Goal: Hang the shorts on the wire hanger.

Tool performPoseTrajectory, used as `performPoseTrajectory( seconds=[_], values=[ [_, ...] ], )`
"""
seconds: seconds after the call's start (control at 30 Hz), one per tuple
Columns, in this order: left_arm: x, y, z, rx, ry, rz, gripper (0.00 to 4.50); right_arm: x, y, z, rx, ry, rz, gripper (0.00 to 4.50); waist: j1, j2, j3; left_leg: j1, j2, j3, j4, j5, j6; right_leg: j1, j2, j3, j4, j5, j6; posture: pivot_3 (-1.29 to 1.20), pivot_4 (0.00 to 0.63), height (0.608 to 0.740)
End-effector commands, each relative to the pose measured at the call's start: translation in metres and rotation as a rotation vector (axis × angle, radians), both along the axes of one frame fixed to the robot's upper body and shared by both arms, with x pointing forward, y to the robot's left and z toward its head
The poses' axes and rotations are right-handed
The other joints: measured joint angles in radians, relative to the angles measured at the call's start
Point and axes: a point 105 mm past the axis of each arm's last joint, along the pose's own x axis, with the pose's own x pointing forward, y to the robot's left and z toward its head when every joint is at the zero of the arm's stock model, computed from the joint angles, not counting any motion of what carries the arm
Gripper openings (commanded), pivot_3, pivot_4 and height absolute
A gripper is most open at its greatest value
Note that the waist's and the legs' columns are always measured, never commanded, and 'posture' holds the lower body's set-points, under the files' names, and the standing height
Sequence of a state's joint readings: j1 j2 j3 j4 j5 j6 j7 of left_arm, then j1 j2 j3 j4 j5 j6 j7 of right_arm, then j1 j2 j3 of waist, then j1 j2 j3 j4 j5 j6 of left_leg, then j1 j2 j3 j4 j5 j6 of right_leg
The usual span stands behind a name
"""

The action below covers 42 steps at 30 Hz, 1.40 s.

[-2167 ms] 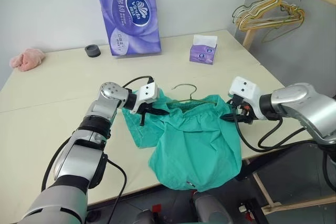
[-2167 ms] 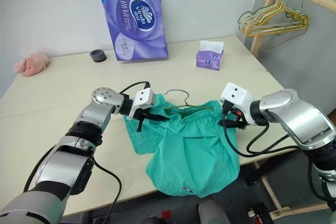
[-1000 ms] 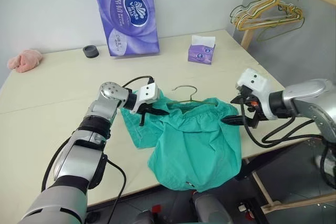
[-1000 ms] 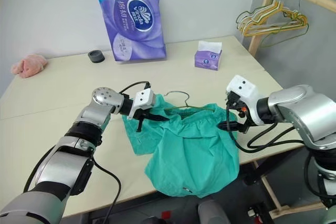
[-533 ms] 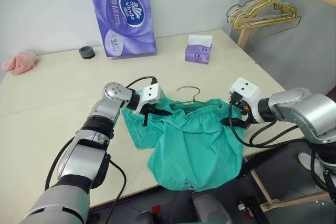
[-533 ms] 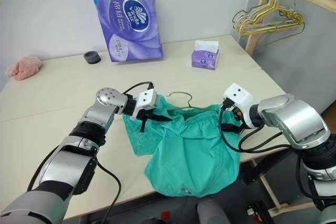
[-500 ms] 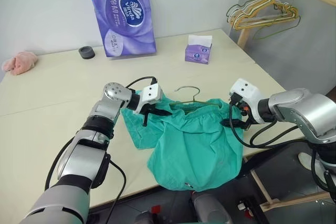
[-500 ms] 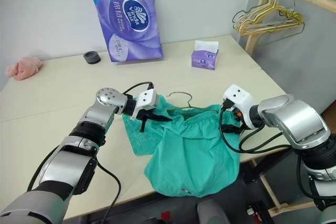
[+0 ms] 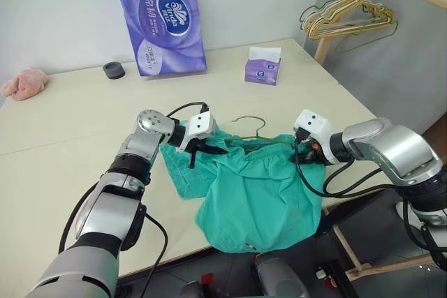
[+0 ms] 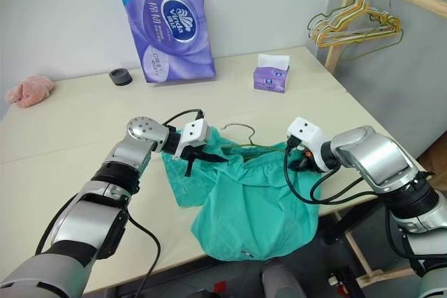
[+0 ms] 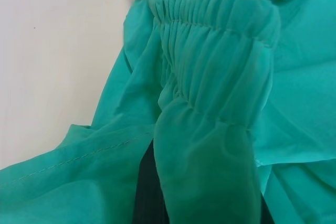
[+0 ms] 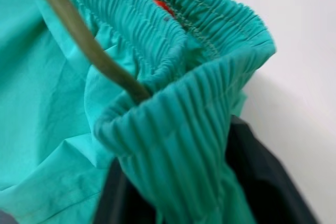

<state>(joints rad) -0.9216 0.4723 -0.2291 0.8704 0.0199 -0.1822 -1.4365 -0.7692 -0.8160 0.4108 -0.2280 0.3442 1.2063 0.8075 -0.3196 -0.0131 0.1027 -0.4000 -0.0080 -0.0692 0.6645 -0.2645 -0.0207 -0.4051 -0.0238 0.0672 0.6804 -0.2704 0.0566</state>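
The shorts (image 9: 255, 186) are soft teal-green cloth with a bunchy stretchy waist. They lie on the pale table (image 9: 84, 130), one leg hanging over its near edge. The thin wire hanger (image 9: 249, 128) pokes from the waist. The left gripper (image 9: 209, 149) pinches the waistband and the right gripper (image 12: 173, 182) is closing on it.

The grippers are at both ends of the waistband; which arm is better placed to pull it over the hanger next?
Probably the right. The right gripper is closing on the shorts where the wire hanger meets the waistband; the left gripper anchors the other end.
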Motion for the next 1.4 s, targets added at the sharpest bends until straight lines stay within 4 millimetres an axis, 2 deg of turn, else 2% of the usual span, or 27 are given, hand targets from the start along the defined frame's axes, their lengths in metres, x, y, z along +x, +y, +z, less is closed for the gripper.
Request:
performPoseTrajectory(
  seconds=[0.03,0.17,0.33,0.5,0.87,1.17,1.4],
  values=[
    [0.009,-0.002,0.022,-0.059,-0.1,0.032,0.0,-0.001,0.01,0.011,0.024,-0.023,0.055,0.15,0.0,0.0,0.0,0.0,0.0,0.0,0.0,0.0,0.0,0.0,0.0,0.0,0.0,0.0,0.0,-0.32,0.056,0.74],
    [0.019,0.006,0.033,-0.112,-0.095,0.113,0.0,0.001,0.008,0.017,0.034,-0.038,0.05,0.05,0.0,0.0,0.0,0.0,0.0,0.0,0.0,0.0,0.0,0.0,0.0,0.0,0.0,0.0,0.0,-0.32,0.059,0.74],
    [0.021,0.017,0.033,-0.097,-0.091,0.141,1.47,0.0,0.007,0.022,0.044,-0.043,0.043,0.01,-0.002,0.0,0.0,0.0,0.0,0.0,0.0,0.0,0.0,0.0,0.0,0.0,0.0,0.0,0.0,-0.31,0.058,0.74],
    [0.028,0.036,0.034,-0.077,-0.138,0.22,3.0,-0.001,0.001,0.029,0.045,-0.052,0.036,0.0,-0.002,0.0,0.0,0.0,0.0,0.0,0.0,0.0,0.0,0.0,0.0,0.0,0.0,0.0,0.0,-0.32,0.057,0.74],
    [0.042,0.058,0.033,-0.077,-0.151,0.377,3.0,-0.006,-0.006,0.041,-0.003,-0.117,0.084,0.0,-0.002,0.0,0.0,0.0,0.0,0.0,0.0,0.0,0.0,0.0,-0.001,-0.001,0.0,0.0,0.0,-0.31,0.052,0.74],
    [0.06,0.051,0.062,-0.313,-0.153,0.512,3.0,-0.008,-0.005,0.044,0.021,-0.138,0.084,0.0,0.0,0.0,0.0,-0.001,-0.001,-0.001,0.0,0.0,0.0,0.0,-0.001,-0.001,0.0,0.0,0.0,-0.31,0.052,0.74],
    [0.052,0.056,0.071,-0.385,-0.056,0.482,3.0,-0.016,-0.011,0.051,0.093,-0.122,0.026,0.0,-0.004,0.0,0.0,-0.001,-0.001,-0.001,0.0,0.0,0.0,0.0,-0.001,-0.002,0.0,0.0,0.0,-0.32,0.05,0.74]
  ],
)
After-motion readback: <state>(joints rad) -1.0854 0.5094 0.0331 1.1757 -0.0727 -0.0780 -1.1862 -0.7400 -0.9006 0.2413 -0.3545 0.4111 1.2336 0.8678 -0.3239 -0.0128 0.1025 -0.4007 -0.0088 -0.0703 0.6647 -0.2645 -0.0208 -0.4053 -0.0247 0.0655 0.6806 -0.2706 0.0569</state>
